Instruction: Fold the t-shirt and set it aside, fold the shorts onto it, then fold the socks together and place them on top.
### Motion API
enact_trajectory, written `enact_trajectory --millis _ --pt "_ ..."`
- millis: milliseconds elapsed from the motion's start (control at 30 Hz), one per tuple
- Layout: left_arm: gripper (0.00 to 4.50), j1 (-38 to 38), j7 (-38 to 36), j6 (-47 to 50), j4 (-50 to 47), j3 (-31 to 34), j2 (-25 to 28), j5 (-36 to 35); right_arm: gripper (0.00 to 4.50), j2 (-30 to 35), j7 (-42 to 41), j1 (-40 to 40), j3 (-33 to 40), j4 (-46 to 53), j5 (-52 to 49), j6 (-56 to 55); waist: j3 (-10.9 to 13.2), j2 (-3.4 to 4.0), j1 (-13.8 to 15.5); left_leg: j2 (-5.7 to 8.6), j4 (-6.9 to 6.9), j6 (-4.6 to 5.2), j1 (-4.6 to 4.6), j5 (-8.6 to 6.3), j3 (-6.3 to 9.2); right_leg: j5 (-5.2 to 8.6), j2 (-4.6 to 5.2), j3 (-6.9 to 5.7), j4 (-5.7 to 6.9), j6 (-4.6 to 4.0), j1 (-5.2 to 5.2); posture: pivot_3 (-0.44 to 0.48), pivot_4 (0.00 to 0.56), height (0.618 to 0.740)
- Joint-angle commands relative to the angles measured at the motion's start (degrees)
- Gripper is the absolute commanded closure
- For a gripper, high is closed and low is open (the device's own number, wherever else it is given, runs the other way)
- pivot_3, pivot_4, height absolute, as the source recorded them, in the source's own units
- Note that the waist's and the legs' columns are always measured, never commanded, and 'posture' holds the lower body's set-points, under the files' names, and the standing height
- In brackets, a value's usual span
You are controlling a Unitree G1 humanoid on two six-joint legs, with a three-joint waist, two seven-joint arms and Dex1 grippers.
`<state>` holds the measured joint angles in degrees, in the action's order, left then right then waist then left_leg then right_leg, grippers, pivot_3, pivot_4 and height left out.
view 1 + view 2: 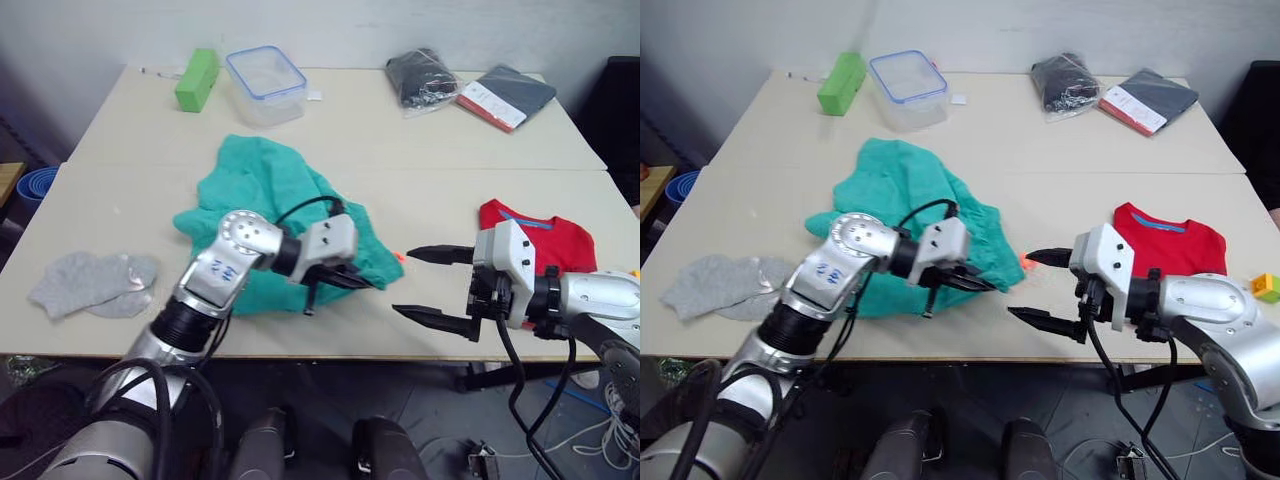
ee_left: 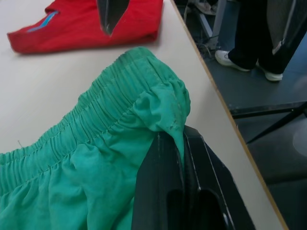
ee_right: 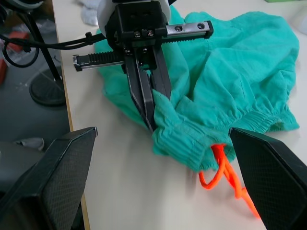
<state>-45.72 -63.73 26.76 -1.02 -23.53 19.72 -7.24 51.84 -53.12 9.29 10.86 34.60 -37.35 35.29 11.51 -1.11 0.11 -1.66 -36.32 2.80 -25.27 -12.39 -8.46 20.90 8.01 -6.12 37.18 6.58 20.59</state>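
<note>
The shorts (image 1: 270,205) lie crumpled in the middle of the table (image 1: 420,130), and the left gripper (image 3: 148,103) is closed on a corner of their elastic waistband, near the front edge. The right gripper (image 1: 432,285) stands wide open with nothing in it, just beside the waistband and the orange drawstring (image 3: 223,175). The cloth looks light and very soft — it will sag and bunch — so I think the best hold is the thick gathered waistband, at its other end.
</note>
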Motion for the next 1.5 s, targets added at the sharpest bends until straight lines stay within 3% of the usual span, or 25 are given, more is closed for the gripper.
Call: enact_trajectory --millis 33,200,433,533,600,767,900,967,1067,1133,1167,1200,1400,1500 --pt "3.85 -1.3 2.0 0.6 0.3 -0.1 -0.7 1.0 0.0 1.5 -0.9 -1.6 2.9 1.8 1.3 -2.7 0.0 0.0 0.0 0.0 0.0 0.01 0.0 0.0 0.01 0.0 0.0 0.0 -0.02 0.0 -0.02 0.0 0.15 0.74" --pt "2.26 0.0 -0.3 3.1 -3.5 3.4 4.0 -1.9 0.0 2.7 -2.8 -4.2 0.3 0.4 7.7 -8.9 0.0 0.02 -0.3 -0.08 0.12 -0.07 0.04 0.03 0.03 0.01 0.08 -0.04 -0.06 -0.03 -0.01 0.0 0.15 0.74" --pt "0.09 8.5 -9.8 -1.4 -8.8 10.9 22.3 -5.3 0.0 4.4 -7.8 -6.8 -4.7 -4.4 18.8 -23.0 0.0 0.03 -0.3 -0.08 0.17 -0.14 0.12 0.07 0.0 0.03 -0.15 -0.05 -0.07 -0.06 -0.01 0.0 0.15 0.74" --pt "0.04 15.1 -11.4 -13.3 -6.0 11.1 31.9 1.1 0.0 3.5 -8.2 -3.9 -9.6 -9.1 25.5 -31.2 0.0 0.05 -0.4 -0.08 0.18 -0.16 0.15 0.06 0.0 0.03 -0.13 -0.02 -0.13 -0.06 -0.03 0.0 0.15 0.74" --pt "0.04 18.8 -9.8 -18.9 -4.2 11.6 35.5 4.4 0.0 2.8 -8.2 -1.8 -13.1 -12.8 30.1 -37.0 0.0 0.06 -0.5 -0.08 0.27 -0.18 0.19 0.04 -0.05 0.03 0.08 -0.02 -0.19 -0.07 -0.01 0.0 0.15 0.74" --pt "0.04 26.5 -8.1 -20.9 -6.7 15.1 38.3 4.1 0.0 0.6 -7.8 3.1 -19.1 -21.6 37.3 -47.5 0.0 0.07 -0.3 -0.02 0.32 -0.23 0.08 0.0 0.06 0.06 0.36 0.0 -0.18 -0.12 0.04 0.0 0.15 0.74" --pt "0.04 30.4 -5.5 -21.0 -7.3 16.5 38.9 5.5 0.0 -2.7 -7.9 7.2 -21.5 -25.8 37.4 -48.0 0.0 0.11 -0.6 -0.05 0.34 -0.23 0.17 0.0 0.02 0.06 0.32 -0.01 -0.14 -0.12 0.01 0.0 0.15 0.74" --pt "0.0 30.7 -3.6 -22.1 -5.8 16.5 38.4 7.0 0.38 -3.3 -8.7 8.7 -22.7 -28.1 38.5 -49.7 0.0 0.18 -0.8 -0.05 0.35 -0.24 0.21 0.0 -0.01 0.07 0.32 -0.03 -0.06 -0.14 0.02 0.0 0.15 0.74" --pt "0.58 30.8 -1.3 -23.7 -3.0 16.0 38.3 9.3 1.15 -3.9 -9.1 10.2 -24.2 -31.1 39.8 -52.1 0.0 0.23 -0.7 -0.04 0.33 -0.23 0.29 0.01 -0.05 0.08 0.32 -0.08 0.07 -0.14 0.01 0.0 0.15 0.74" --pt "1.11 31.1 -0.9 -24.5 -1.9 15.6 38.7 10.0 1.8 -4.2 -8.9 10.8 -24.6 -32.1 40.1 -52.8 -0.1 0.28 -0.5 -0.02 0.3 -0.23 0.36 0.03 -0.06 0.08 0.35 -0.09 0.17 -0.14 0.0 0.0 0.15 0.74" --pt "1.61 31.3 -0.8 -24.9 -1.5 15.6 38.9 10.1 2.4 -4.3 -9.0 10.9 -24.6 -32.3 40.0 -52.9 -0.1 0.29 -0.5 -0.03 0.32 -0.28 0.49 0.04 -0.07 0.09 0.35 -0.08 0.19 -0.16 -0.08 0.0 0.15 0.74" --pt "1.74 31.5 -0.7 -25.1 -1.2 15.7 39.1 10.0 2.54 -4.4 -9.1 10.9 -24.6 -32.4 39.9 -53.1 -0.1 0.31 -0.4 -0.03 0.33 -0.38 0.53 0.0 -0.07 0.1 0.36 -0.07 0.2 -0.18 -0.1 0.0 0.15 0.74" --pt "3.46 32.0 -0.8 -24.6 -0.2 16.4 39.1 8.5 4.5 -4.0 -9.8 10.7 -24.1 -33.1 39.6 -53.3 -0.2 0.46 -0.4 -0.06 0.52 -0.63 0.83 -0.04 -0.09 0.18 0.38 0.02 0.29 -0.32 -0.21 0.0 0.15 0.74" --pt "4.31 31.8 -0.9 -24.8 0.5 16.4 39.2 8.6 4.5 -3.8 -10.2 11.1 -23.8 -33.5 39.3 -53.3 -0.2 0.47 -0.4 -0.06 0.6 -0.68 0.89 0.0 -0.1 0.2 0.37 0.02 0.32 -0.37 -0.21 0.0 0.15 0.74"
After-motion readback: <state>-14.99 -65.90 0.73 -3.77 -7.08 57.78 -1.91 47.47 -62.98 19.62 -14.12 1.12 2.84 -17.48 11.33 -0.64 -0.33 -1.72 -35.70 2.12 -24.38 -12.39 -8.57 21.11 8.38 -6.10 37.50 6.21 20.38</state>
